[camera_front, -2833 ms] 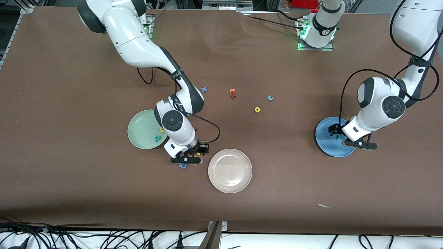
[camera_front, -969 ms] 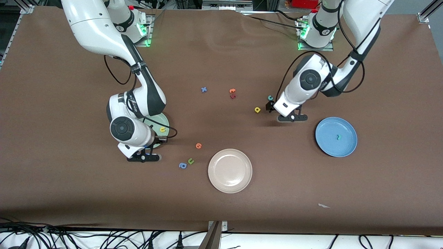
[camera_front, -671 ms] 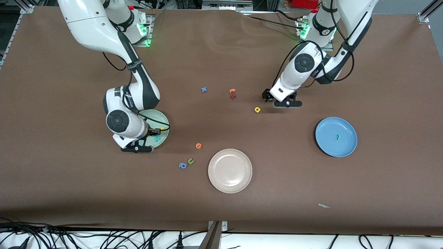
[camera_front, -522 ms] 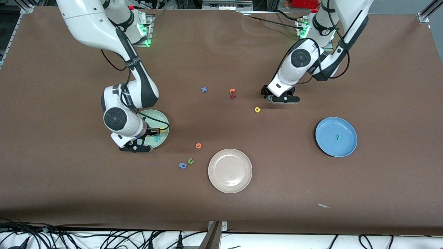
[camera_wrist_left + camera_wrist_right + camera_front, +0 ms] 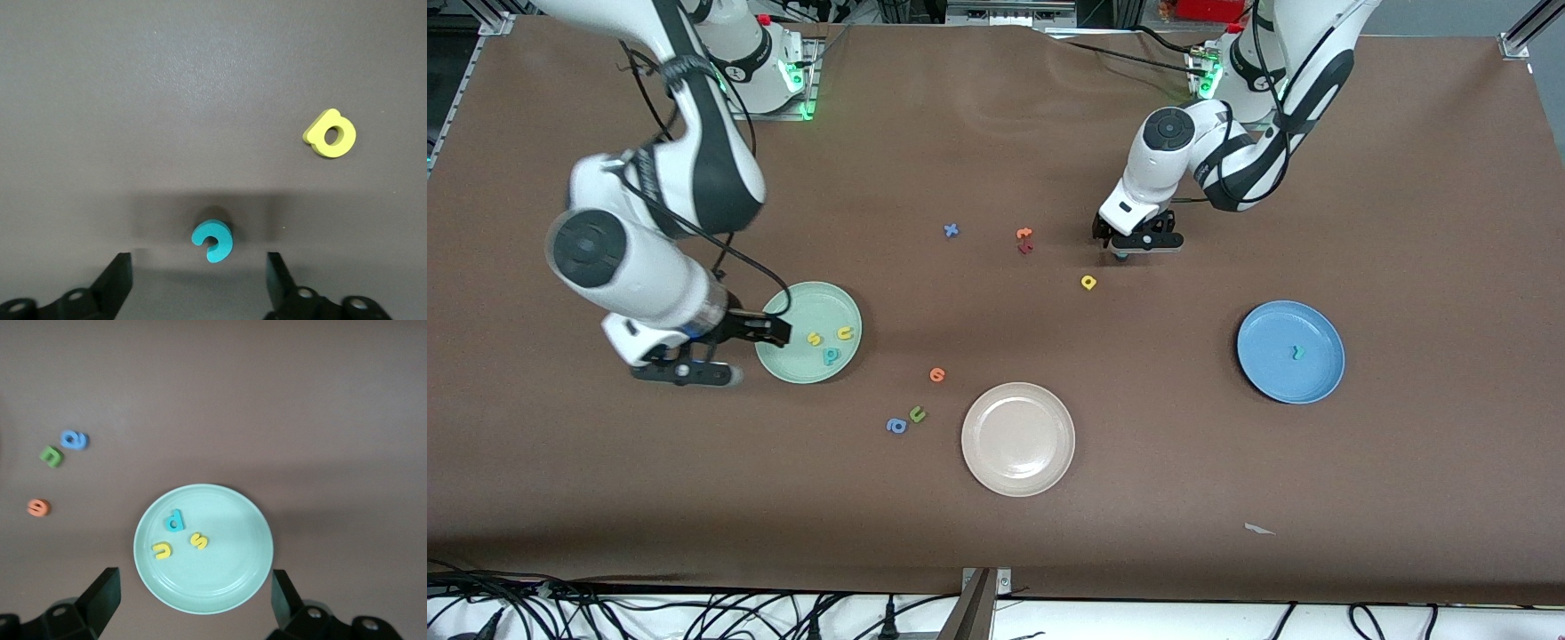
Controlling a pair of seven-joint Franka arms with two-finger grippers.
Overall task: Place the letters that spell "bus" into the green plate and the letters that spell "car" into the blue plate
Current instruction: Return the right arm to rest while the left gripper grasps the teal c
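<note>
The green plate (image 5: 783, 356) (image 5: 227, 580) holds a teal b (image 5: 831, 356) (image 5: 175, 521), a yellow u (image 5: 844, 333) (image 5: 162, 550) and a yellow s (image 5: 814, 339) (image 5: 198, 541). My right gripper (image 5: 751, 336) (image 5: 193, 590) hangs open and empty above the plate's edge toward the right arm's end. My left gripper (image 5: 1122, 249) (image 5: 199, 270) is down at the table, open, its fingers straddling the teal c (image 5: 213, 241) without touching it. The yellow a (image 5: 1088, 283) (image 5: 330, 133) lies close by. The blue plate (image 5: 1272, 373) holds the teal r (image 5: 1296, 353).
A cream-white plate (image 5: 1018, 438) sits nearer the front camera at mid-table. An orange round letter (image 5: 936, 374), a green u (image 5: 917, 413) and a blue a (image 5: 895, 426) lie beside it. A blue x (image 5: 951, 230), an orange letter (image 5: 1024, 234) and a dark red one (image 5: 1024, 248) lie mid-table.
The right gripper opened over the green plate, left the yellow s in it, then rose and drew back toward its own end. The left gripper travelled to the teal c and lowered around it.
</note>
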